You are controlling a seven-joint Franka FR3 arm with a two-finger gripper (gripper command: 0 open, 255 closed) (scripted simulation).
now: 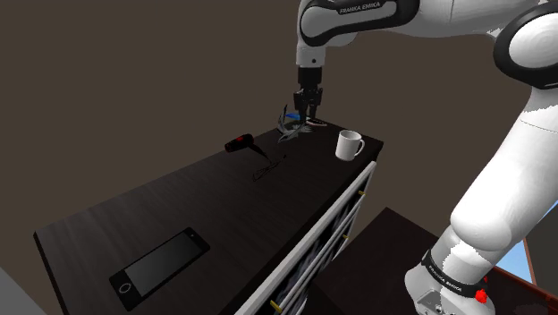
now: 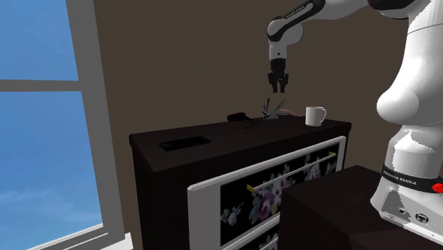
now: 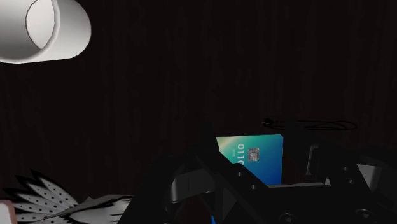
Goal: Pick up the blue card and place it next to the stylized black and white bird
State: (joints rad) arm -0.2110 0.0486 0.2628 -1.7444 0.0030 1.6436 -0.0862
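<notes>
While clenched across the blue card [image 3: 249, 159], apparently gripping its two edges, keep the black gripper [image 1: 308, 115] steady above the dark dresser top [image 1: 179, 206], with the card hanging clear of the surface. Lower slowly onto a bare patch just beside the black and white bird [image 3: 54, 202] close below the gripper, not onto its spiky feathers. Let go only upon touchdown, to avoid a drop or a slide. Steer clear of the white mug [image 1: 349, 144] a little farther along, and ignore the phone [image 1: 159, 264] at the far end.
</notes>
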